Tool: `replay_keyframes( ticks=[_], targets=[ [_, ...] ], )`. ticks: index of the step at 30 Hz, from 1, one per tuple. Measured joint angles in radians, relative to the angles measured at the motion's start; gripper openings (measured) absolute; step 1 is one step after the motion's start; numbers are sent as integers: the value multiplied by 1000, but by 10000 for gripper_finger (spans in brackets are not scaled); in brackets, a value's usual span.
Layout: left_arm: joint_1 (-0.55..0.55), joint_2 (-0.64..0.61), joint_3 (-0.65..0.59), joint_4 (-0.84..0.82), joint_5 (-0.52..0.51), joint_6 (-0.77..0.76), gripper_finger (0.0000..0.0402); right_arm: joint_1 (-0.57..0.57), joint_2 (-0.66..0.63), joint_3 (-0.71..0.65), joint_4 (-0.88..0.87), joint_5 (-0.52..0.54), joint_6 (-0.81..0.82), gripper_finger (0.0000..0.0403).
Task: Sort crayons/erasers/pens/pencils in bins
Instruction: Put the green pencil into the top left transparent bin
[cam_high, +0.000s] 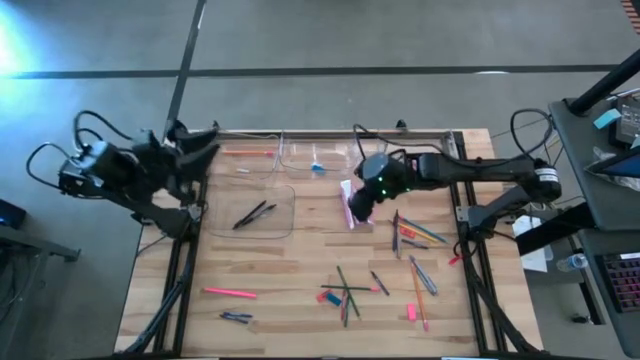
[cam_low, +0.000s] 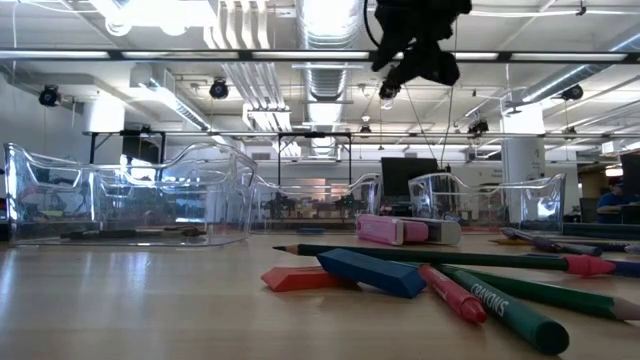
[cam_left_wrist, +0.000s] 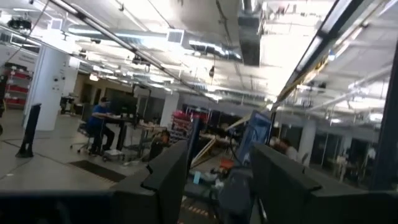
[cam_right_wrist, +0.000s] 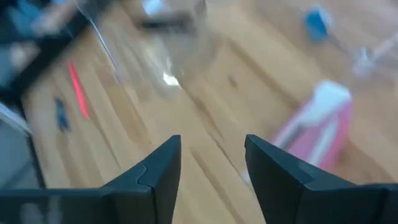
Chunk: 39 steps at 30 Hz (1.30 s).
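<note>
The right gripper (cam_right_wrist: 211, 168) hovers above the wooden table (cam_high: 300, 265) with its dark fingers parted and nothing between them. Just beyond its tips lies a pink-and-white block eraser (cam_right_wrist: 320, 124), blurred here; the overhead view shows it (cam_high: 349, 203) beneath the gripper's shadowed underside. Farther on, clear plastic bins (cam_high: 262, 208) hold dark pens. The left gripper (cam_left_wrist: 211, 186) waits off the table's edge, fingers apart, empty.

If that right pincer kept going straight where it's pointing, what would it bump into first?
Probably bare wooden tabletop: the right pincer stands open and empty, aimed between its fingers at wood, with the pink eraser off to one side. Depth is hard to judge.
</note>
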Motion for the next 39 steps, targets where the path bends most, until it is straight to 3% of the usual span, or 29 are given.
replay_keyframes(
  ticks=[10,20,30,39],
  targets=[
    [0,-53,-24,-2,-11,73,162,170,38,-2,-96,-214,-173,188],
    [0,-10,-24,0,-36,73,162,302,173,-25,-152,-187,-273,221],
    [0,22,-24,-1,-59,71,162,369,252,-231,145,-186,-184,221],
    [0,19,-24,-2,-60,47,162,396,342,-245,236,-169,-162,221]
  ],
)
